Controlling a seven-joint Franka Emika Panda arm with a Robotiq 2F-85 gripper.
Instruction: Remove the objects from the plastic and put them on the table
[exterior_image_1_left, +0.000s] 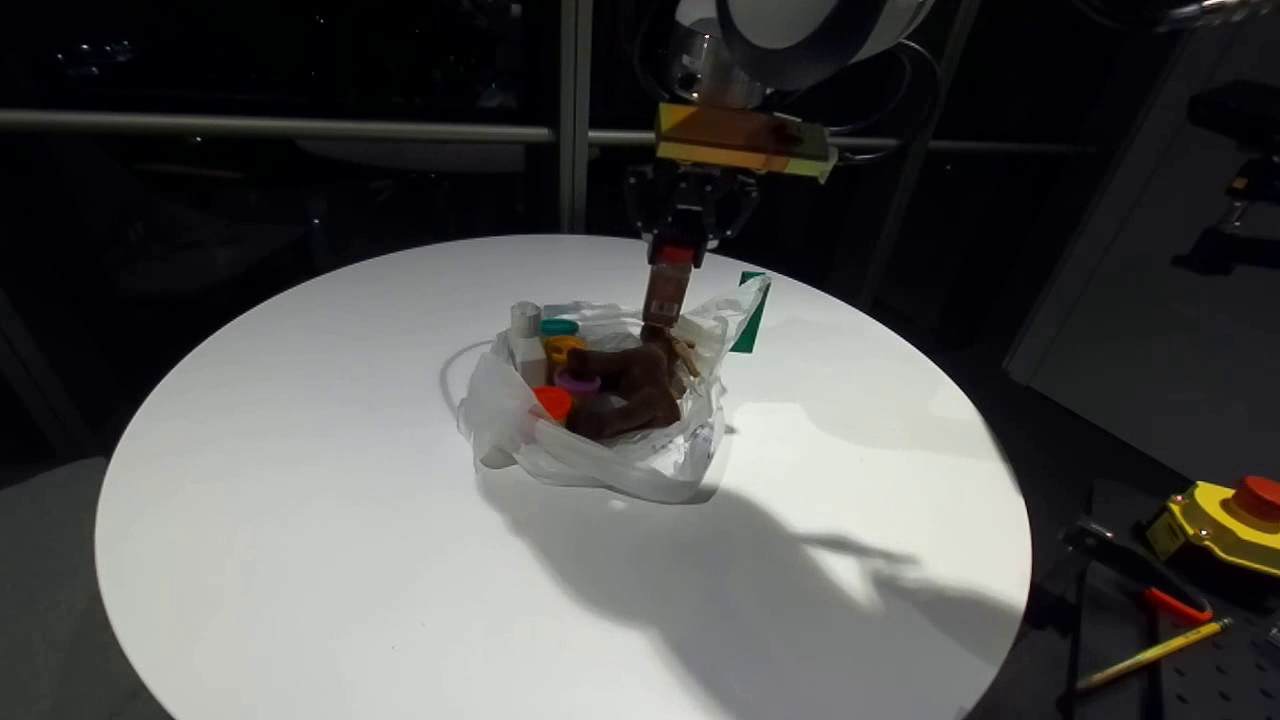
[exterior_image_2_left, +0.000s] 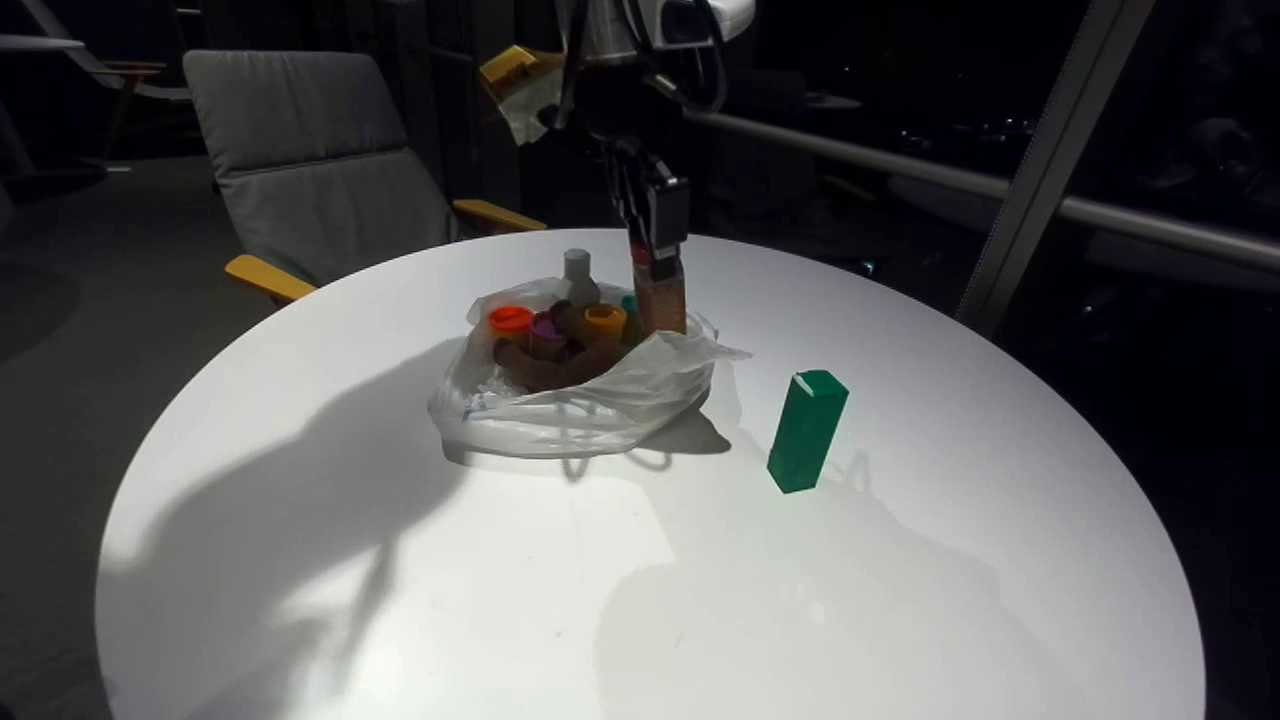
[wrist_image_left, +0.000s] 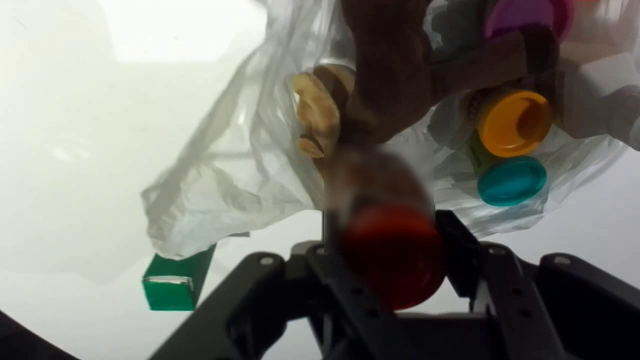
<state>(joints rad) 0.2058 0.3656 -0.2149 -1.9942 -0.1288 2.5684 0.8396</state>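
My gripper is shut on a clear brown bottle with a red cap, held upright at the rim of the white plastic bag. Its lower end is partly behind the bag in an exterior view; I cannot tell if it touches anything. In the wrist view the red cap sits between the fingers. In the bag lie a brown plush toy, a white bottle, and tubs with red, purple, orange and teal lids. A tan piece lies beside the toy.
A green box stands upright on the round white table, outside the bag. A bag flap reaches toward it. A grey chair stands behind the table. A yellow-and-red emergency stop is off the table.
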